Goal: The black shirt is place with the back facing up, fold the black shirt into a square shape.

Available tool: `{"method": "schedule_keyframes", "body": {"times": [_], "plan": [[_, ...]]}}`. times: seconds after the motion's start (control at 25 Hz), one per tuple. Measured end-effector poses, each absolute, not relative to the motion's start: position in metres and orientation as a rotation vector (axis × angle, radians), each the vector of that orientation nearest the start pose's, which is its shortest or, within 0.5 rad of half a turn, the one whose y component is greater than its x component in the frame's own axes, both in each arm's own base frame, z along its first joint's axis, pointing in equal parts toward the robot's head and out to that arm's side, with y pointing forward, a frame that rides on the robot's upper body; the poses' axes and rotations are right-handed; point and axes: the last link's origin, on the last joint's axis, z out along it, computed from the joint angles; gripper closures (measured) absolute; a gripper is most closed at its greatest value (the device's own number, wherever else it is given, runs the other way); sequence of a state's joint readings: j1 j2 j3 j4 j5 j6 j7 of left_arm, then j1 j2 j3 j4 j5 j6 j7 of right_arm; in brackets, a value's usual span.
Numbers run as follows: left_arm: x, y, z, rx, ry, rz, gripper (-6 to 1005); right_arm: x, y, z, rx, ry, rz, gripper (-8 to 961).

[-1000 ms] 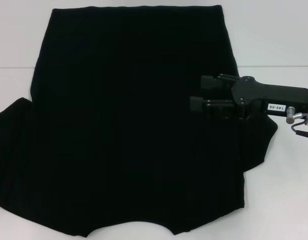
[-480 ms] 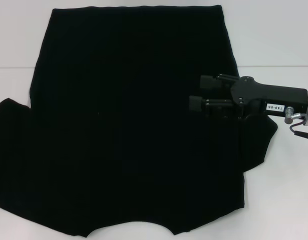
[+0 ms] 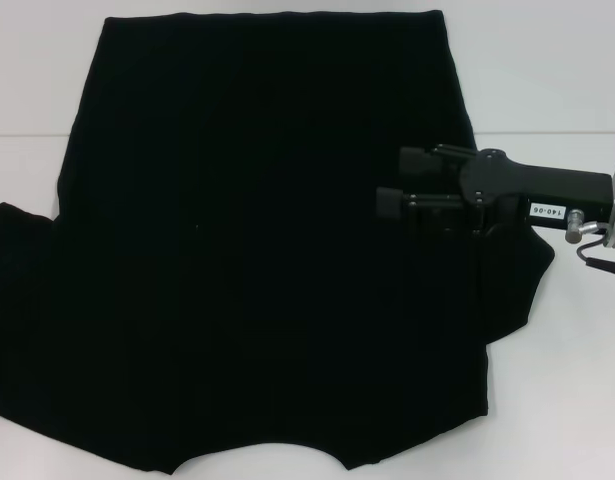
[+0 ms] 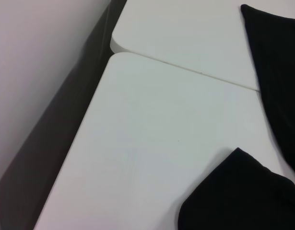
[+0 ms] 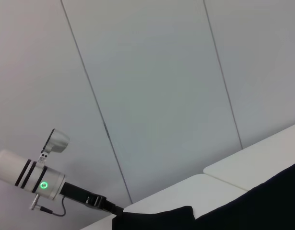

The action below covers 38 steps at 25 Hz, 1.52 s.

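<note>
Here, in the head view, you see the black shirt (image 3: 267, 240) spread flat over most of the white table (image 3: 547, 90), plain side up, with no print showing. 1 sleeve reaches out on the robot's left, and the other lies under the right gripper (image 3: 402, 180). That gripper comes in from the right edge, held level over the shirt's right side near the armpit, with its 2 fingers (image 3: 419, 156) spread apart and nothing between them.

In the left wrist view, you get the table's left part, made of 2 tabletops meeting at a seam, with a sleeve tip and the shirt's side edge lying on it. The left gripper itself does not show.

In the right wrist view, you look across the shirt toward a pale panelled wall (image 5: 152, 86), where the left arm (image 5: 37, 179) reaches down to the shirt.
</note>
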State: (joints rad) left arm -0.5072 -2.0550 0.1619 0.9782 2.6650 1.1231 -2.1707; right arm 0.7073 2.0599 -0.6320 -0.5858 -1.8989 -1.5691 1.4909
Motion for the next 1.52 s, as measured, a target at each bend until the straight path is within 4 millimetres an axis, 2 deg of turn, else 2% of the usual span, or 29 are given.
{"method": "schedule_keyframes", "body": {"times": [0.16, 0.32, 0.56, 0.64, 0.68, 0.84, 1.04, 1.12, 1.2, 1.36, 1.52], "plan": [[-0.405, 0.326, 0.136, -1.611, -1.488, -0.234, 999, 0.198, 0.376, 0.01, -2.702, 0.616, 0.953, 8], [-0.39, 0.334, 0.133, -1.683, -1.472, -0.312, 999, 0.198, 0.376, 0.011, -2.701, 0.615, 0.952, 8], [-0.345, 0.352, 0.125, -1.895, -1.364, -0.528, 999, 0.201, 0.374, 0.01, -2.695, 0.62, 0.953, 8], [-0.325, 0.36, 0.111, -2.0, -1.317, -0.55, 999, 0.202, 0.374, 0.011, -2.693, 0.623, 0.953, 8], [-0.325, 0.36, 0.111, -2.0, -1.317, -0.55, 999, 0.203, 0.374, 0.011, -2.691, 0.627, 0.954, 9], [-0.298, 0.367, 0.081, -2.138, -1.26, -0.571, 999, 0.206, 0.372, 0.012, -2.683, 0.637, 0.957, 9], [-0.274, 0.365, 0.043, -2.325, -1.214, -0.581, 999, 0.208, 0.371, 0.012, -2.675, 0.647, 0.961, 9], [-0.268, 0.363, 0.035, -2.387, -1.184, -0.586, 999, 0.209, 0.372, 0.013, -2.669, 0.652, 0.962, 9], [-0.265, 0.363, 0.033, -2.406, -1.149, -0.618, 941, 0.21, 0.373, 0.016, -2.652, 0.657, 0.971, 9], [-0.263, 0.362, 0.044, -2.383, -1.101, -0.721, 826, 0.212, 0.376, 0.025, -2.613, 0.693, 0.994, 8], [-0.255, 0.352, 0.055, -2.434, -0.936, -0.855, 671, 0.215, 0.381, 0.034, -2.576, 0.786, 1.006, 8]]}}
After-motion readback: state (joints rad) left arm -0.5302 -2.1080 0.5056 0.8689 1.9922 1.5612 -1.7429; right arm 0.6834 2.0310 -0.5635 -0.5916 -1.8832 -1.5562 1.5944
